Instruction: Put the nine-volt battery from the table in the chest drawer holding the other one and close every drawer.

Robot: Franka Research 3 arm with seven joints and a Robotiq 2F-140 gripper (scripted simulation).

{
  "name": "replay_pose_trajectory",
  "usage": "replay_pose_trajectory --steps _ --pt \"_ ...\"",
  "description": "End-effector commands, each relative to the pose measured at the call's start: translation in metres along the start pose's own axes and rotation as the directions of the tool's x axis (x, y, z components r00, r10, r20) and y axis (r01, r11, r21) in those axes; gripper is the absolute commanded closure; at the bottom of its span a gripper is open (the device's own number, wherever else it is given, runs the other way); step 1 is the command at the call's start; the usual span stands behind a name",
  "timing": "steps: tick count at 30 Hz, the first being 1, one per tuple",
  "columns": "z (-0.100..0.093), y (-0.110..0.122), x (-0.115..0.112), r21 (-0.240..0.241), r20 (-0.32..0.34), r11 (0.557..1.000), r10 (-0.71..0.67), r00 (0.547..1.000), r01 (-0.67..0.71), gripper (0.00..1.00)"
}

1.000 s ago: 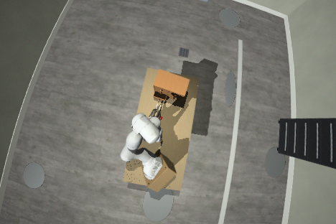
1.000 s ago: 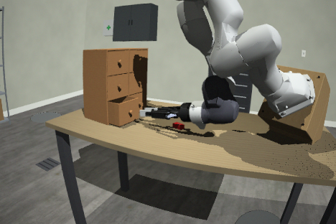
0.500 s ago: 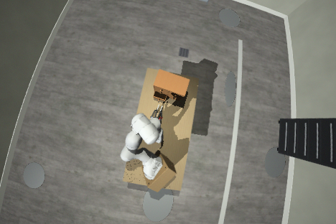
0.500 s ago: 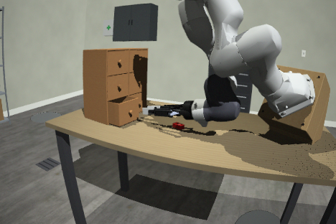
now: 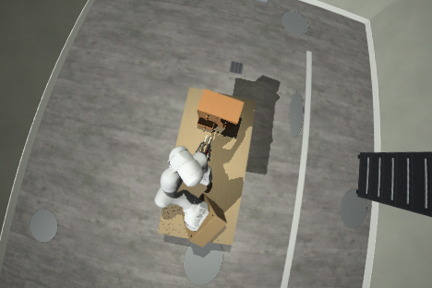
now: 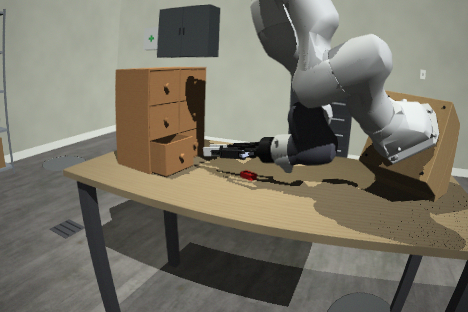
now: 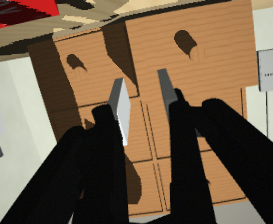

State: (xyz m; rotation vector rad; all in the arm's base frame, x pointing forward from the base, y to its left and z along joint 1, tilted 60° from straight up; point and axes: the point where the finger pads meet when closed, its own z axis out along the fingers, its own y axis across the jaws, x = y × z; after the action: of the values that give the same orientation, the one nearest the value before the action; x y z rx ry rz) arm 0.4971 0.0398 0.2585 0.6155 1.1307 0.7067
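Observation:
The orange-brown chest (image 5: 221,104) (image 6: 132,120) stands upright at the table's far end. Its near bottom drawer (image 6: 170,158) (image 7: 217,45) stands partly out; what it holds cannot be seen. The other drawers look shut. The red nine-volt battery (image 6: 248,175) (image 7: 22,12) lies on the table below and beside the gripper, near the open drawer's front side. My gripper (image 6: 206,151) (image 7: 143,87) is level and points at the chest's front. Its fingers are a little apart with nothing between them. The tips are close before the drawer fronts, beside the open drawer's knob (image 7: 185,42), touching nothing that I can make out.
The arm reaches along the table (image 6: 240,212) from its slanted wooden base block (image 5: 210,228) (image 6: 415,145) at the other end. The other bottom drawer's knob (image 7: 75,62) is on the left in the wrist view. The arm's shadow darkens part of the chest's front.

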Motion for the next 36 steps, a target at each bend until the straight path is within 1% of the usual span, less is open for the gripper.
replay_pose_trajectory --steps 1,17,19,34,36 --pt "-0.001 -0.003 0.0 -0.008 -0.004 1.0 0.023 1.0 -0.023 0.8" --pt "-0.006 -0.033 -0.007 -0.008 -0.004 1.0 0.023 1.0 -0.023 0.8" --pt "-0.006 -0.033 -0.007 -0.008 -0.004 1.0 0.023 1.0 -0.023 0.8" --pt "-0.012 -0.069 -0.015 -0.008 -0.004 1.0 0.023 1.0 -0.023 0.8" --pt "-0.012 -0.069 -0.015 -0.008 -0.004 1.0 0.023 1.0 -0.023 0.8"
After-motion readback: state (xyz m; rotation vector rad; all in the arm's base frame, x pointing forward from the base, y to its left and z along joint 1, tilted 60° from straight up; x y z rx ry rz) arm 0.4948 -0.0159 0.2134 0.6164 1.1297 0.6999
